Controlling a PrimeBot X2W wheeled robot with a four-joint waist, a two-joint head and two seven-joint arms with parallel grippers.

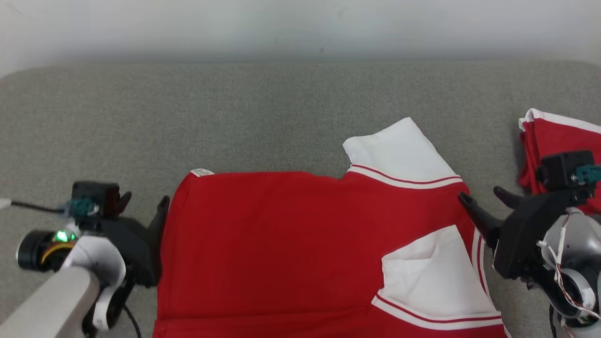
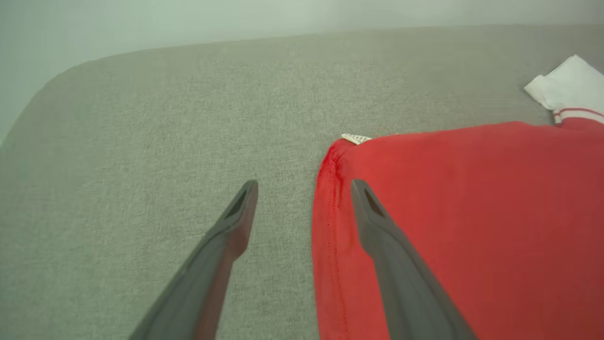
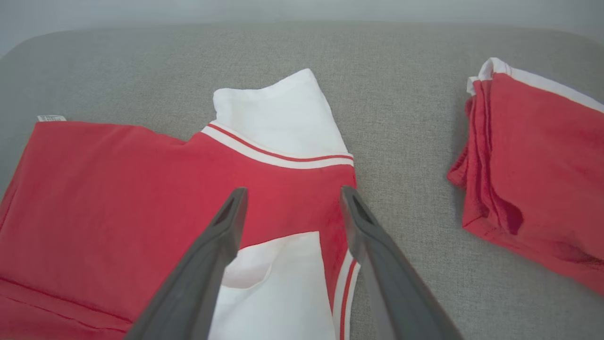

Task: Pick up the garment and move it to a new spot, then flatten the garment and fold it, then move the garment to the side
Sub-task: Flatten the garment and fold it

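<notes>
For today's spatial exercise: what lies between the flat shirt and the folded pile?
Bare grey surface, with the right gripper over it, in the head view.

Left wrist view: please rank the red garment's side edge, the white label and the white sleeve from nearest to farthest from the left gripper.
1. Red garment's side edge: lies between the left gripper fingers, toward the right one.
2. White label: just ahead, at the garment's corner.
3. White sleeve: far right, across the red cloth.
</notes>
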